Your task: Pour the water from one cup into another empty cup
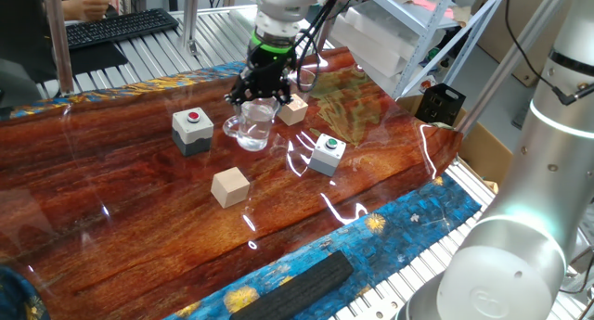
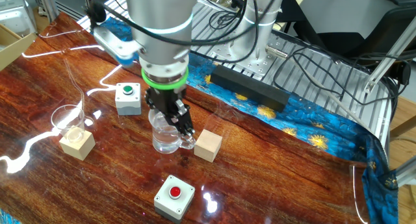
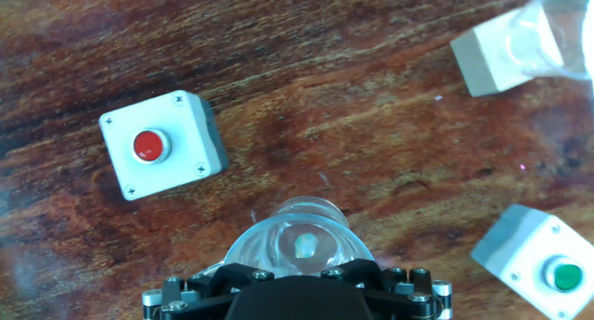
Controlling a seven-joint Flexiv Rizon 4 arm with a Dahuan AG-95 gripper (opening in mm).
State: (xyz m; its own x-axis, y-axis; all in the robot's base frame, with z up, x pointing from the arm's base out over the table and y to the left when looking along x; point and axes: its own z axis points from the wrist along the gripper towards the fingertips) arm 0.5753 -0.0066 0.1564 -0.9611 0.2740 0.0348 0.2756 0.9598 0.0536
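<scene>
One cup, the handled glass mug (image 2: 166, 134), is held above the table (image 2: 273, 165) between the two button boxes, and my gripper (image 2: 177, 123) pinches its rim. This is the carrying step. Next I must carry it level to the smaller cup (image 2: 68, 120), which is well apart.

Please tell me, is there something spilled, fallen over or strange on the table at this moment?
Nothing stands out. The glass mug is held upright in the gripper, the smaller clear cup is upright on top of a wooden cube, and no puddle shows on the table, only light glare.
</scene>
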